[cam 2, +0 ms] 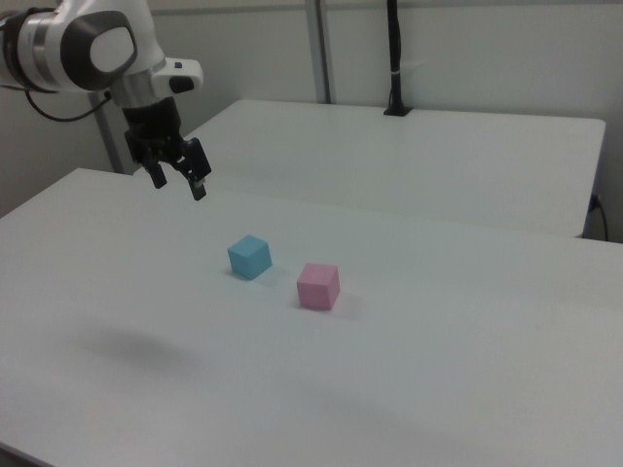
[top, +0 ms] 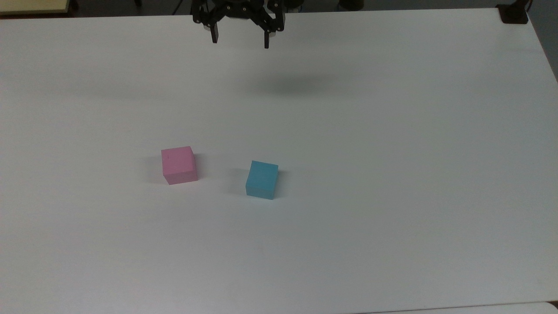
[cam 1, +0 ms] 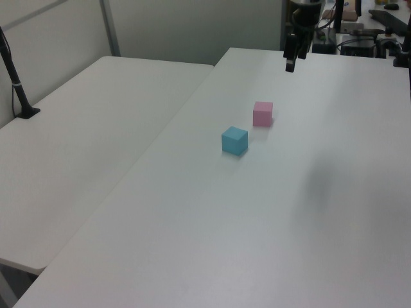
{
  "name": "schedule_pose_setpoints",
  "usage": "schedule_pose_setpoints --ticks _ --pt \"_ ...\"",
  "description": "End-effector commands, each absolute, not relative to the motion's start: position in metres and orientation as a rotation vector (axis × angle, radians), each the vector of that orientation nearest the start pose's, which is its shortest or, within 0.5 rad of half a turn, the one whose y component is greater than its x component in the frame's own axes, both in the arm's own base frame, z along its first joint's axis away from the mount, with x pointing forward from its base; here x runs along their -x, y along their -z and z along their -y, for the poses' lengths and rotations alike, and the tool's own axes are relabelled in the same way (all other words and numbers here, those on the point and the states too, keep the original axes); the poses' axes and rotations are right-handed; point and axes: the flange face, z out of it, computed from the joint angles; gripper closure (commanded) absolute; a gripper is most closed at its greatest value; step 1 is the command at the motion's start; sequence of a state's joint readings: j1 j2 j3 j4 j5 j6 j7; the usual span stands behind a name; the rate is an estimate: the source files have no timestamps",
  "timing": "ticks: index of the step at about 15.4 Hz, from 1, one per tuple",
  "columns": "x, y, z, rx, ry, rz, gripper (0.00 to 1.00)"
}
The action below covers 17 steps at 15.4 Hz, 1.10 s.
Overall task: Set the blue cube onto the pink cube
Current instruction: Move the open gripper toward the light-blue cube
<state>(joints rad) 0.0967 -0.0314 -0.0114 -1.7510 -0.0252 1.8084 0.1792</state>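
The light-blue cube (top: 262,179) (cam 1: 234,140) (cam 2: 249,257) rests on the white table, a short gap from the pink cube (top: 179,165) (cam 1: 262,113) (cam 2: 318,286), which lies to the top view's left of it. A tiny dark mark shows on the pink cube's top. My gripper (top: 240,39) (cam 1: 290,63) (cam 2: 178,183) hangs high above the table near its far edge in the top view, well away from both cubes. It is open, with nothing between its fingers.
The white table (top: 392,174) offers wide free room around the cubes. A second white table (cam 1: 83,147) (cam 2: 409,156) adjoins it. A black post on a clamp base (cam 1: 16,83) (cam 2: 394,58) stands on that second table. A dark object (top: 513,14) sits at the far right corner.
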Motion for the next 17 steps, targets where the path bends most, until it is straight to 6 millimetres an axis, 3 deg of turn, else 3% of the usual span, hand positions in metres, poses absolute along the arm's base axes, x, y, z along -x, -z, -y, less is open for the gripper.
schedule_pose_setpoints --ticks 1,14,17 --pt "-0.557 -0.573 -0.043 3.144 0.101 -0.136 0.0" --pt "-0.563 -0.566 -0.039 3.132 0.108 -0.15 0.0" --pt "-0.585 -0.552 -0.044 3.12 0.176 -0.162 0.0"
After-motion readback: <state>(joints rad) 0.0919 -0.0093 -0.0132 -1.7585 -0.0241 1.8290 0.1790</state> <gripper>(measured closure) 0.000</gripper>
